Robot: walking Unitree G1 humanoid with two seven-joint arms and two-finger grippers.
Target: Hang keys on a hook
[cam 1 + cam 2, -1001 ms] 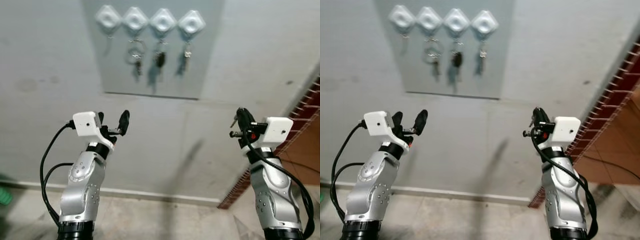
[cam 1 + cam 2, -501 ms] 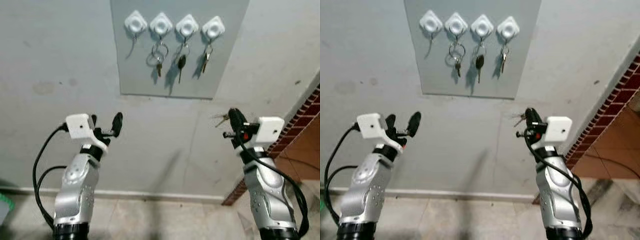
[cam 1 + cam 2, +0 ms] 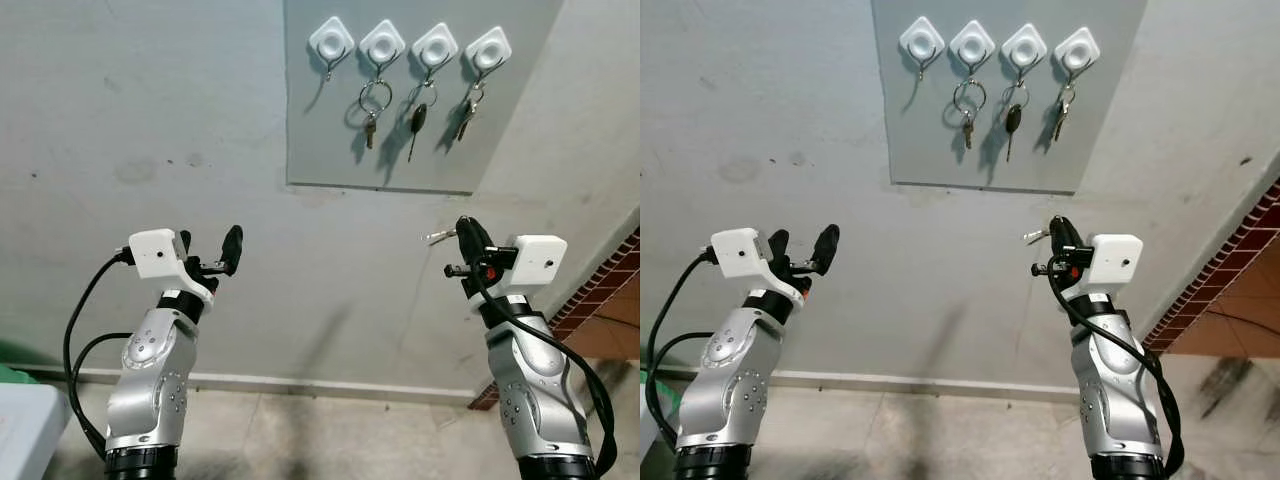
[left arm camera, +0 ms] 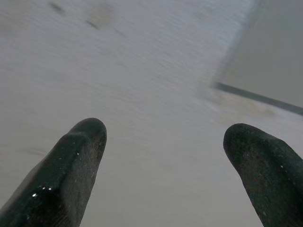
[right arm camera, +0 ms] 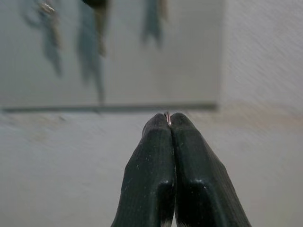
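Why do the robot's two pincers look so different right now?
The left pincer is open, its black fingers spread wide with nothing between them; the right pincer is pressed shut. The right pincer grips keys that stick out beside it, while the left pincer holds nothing. Both are raised toward the wall, below the grey board with hooks.

Keys point(image 3: 440, 236) mostly hidden within right tool point(image 3: 465, 236); hanging keys point(image 5: 97, 19) blurred

A panel point(image 3: 420, 100) on the wall point(image 3: 150, 120) carries four hooks point(image 3: 410, 43) in a row; keys point(image 3: 369, 110) hang from the three rightmost. Below, the left claw point(image 3: 210, 255) sits left, the right claw point(image 3: 468, 240) (pinching a key point(image 3: 436, 237)) right.
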